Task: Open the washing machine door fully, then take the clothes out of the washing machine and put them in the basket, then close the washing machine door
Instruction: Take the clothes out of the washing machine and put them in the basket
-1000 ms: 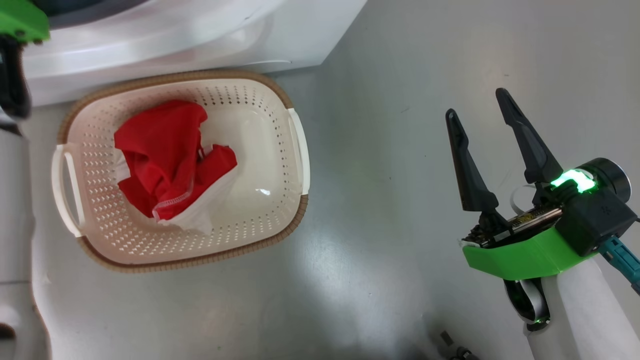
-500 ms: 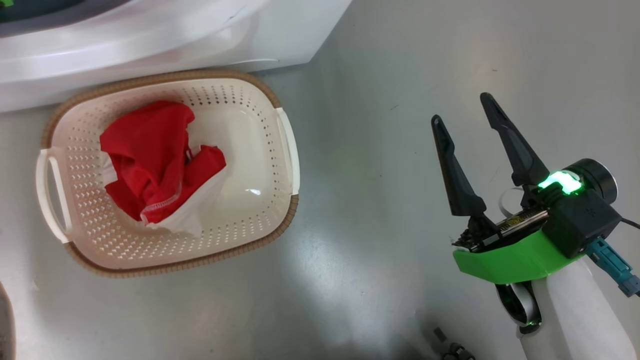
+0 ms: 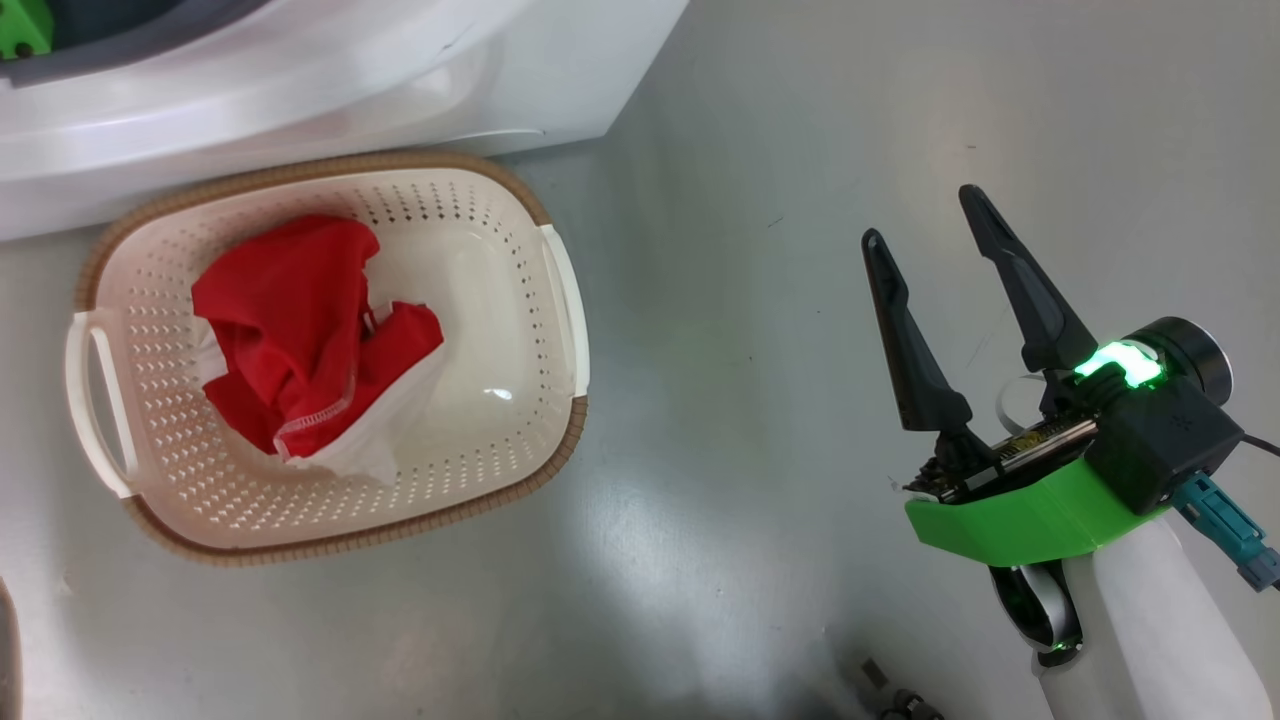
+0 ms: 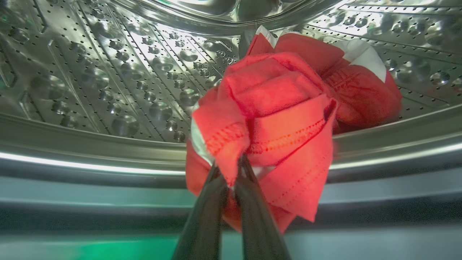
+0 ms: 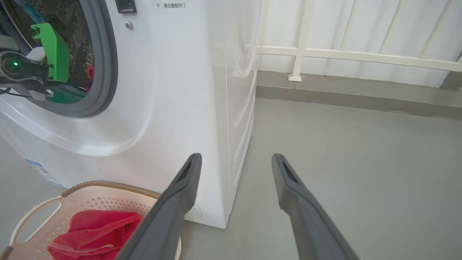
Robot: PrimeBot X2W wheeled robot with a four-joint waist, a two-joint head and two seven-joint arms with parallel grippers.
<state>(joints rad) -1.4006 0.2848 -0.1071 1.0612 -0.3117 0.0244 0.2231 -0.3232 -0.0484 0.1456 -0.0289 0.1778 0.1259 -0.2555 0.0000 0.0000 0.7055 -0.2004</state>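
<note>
In the left wrist view my left gripper (image 4: 231,166) is shut on a bunched red and white garment (image 4: 285,108), one of the clothes, just inside the steel drum (image 4: 108,72) of the washing machine (image 5: 173,90). Its green wrist (image 5: 54,54) shows inside the drum opening in the right wrist view. Another red garment (image 3: 300,330) lies in the cream basket (image 3: 500,460), which stands on the floor right in front of the machine. My right gripper (image 3: 925,215) hangs open and empty over bare floor to the basket's right. The washing machine door is out of view.
Grey floor (image 3: 760,200) stretches right of the basket and machine. A white railing (image 5: 361,56) with a low kerb runs along the far wall. Small dark parts of my base (image 3: 900,700) show at the bottom edge of the head view.
The head camera has shifted, so the basket sits slightly further left in view. My left arm has left the head view's left edge and reached into the drum. The right gripper stays open.
</note>
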